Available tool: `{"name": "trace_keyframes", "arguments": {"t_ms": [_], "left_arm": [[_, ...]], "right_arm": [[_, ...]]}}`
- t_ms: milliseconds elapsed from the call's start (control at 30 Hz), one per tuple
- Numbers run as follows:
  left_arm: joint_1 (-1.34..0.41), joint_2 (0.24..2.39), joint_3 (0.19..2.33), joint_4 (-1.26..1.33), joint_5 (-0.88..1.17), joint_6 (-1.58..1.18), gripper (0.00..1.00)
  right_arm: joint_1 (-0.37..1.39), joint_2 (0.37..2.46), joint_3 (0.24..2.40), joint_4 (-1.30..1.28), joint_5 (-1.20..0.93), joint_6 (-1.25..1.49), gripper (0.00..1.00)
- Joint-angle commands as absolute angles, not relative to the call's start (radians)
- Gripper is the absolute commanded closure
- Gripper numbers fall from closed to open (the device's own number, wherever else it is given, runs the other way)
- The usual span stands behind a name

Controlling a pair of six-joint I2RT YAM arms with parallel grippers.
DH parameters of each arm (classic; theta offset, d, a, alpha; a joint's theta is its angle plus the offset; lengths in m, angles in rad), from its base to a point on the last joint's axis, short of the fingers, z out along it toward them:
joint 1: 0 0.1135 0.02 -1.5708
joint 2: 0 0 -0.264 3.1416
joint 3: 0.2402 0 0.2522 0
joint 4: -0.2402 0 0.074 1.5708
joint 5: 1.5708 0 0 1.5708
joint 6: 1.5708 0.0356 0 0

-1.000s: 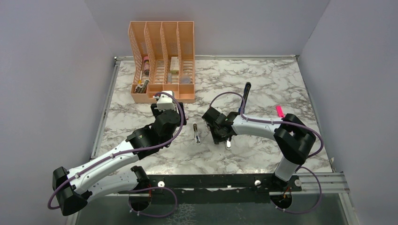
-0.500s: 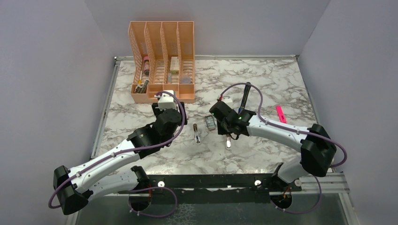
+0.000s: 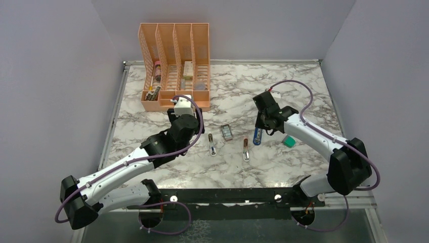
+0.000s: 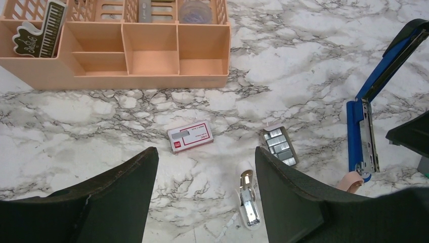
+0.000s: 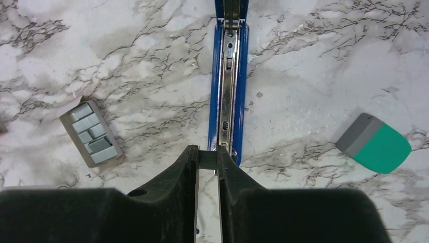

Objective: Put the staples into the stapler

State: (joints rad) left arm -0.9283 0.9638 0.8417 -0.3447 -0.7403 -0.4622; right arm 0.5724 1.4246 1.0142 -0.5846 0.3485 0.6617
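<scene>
Marble tabletop (image 3: 303, 86) beneath two robot arms: the left gripper (image 4: 205, 154) hangs with its fingers spread wide, holding nothing. The staples (image 4: 190, 136), a reddish box with a pale label, lie flat just beyond its fingertips. Farther ahead of it stands the orange organizer (image 4: 126, 81). A black piece printed with piano keys (image 4: 38, 33) leans in its left-hand bin, and a clear round item (image 4: 195, 10) sits in a rear slot. To that gripper's right, a small grey tray (image 4: 279, 146) holds rows of staple strips.

The right gripper (image 5: 206, 152) has its fingers pressed almost together on a short grey strip (image 5: 207, 160), apparently staples, though the view is too tight to be sure. The stapler (image 5: 227, 101) lies hinged open directly ahead of those fingertips, metal channel facing up. A teal eraser (image 5: 377, 144) sits off to that gripper's right.
</scene>
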Motion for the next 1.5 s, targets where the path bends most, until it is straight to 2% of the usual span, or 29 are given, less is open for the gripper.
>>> {"name": "trace_keyframes", "arguments": {"t_ms": [0, 400, 1467], "left_arm": [[-0.917, 0.975, 0.858, -0.319, -0.698, -0.451, 0.29], [-0.905, 0.986, 0.836, -0.308, -0.68, -0.456, 0.29], [-0.877, 1.002, 0.833, -0.296, -0.642, -0.459, 0.29]], "right_arm": [[0.547, 1.466, 1.002, -0.529, 0.336, 0.653, 0.79], [0.507, 1.572, 0.987, -0.434, 0.351, 0.67, 0.79], [0.496, 1.603, 0.953, -0.42, 0.403, 0.667, 0.79]]}}
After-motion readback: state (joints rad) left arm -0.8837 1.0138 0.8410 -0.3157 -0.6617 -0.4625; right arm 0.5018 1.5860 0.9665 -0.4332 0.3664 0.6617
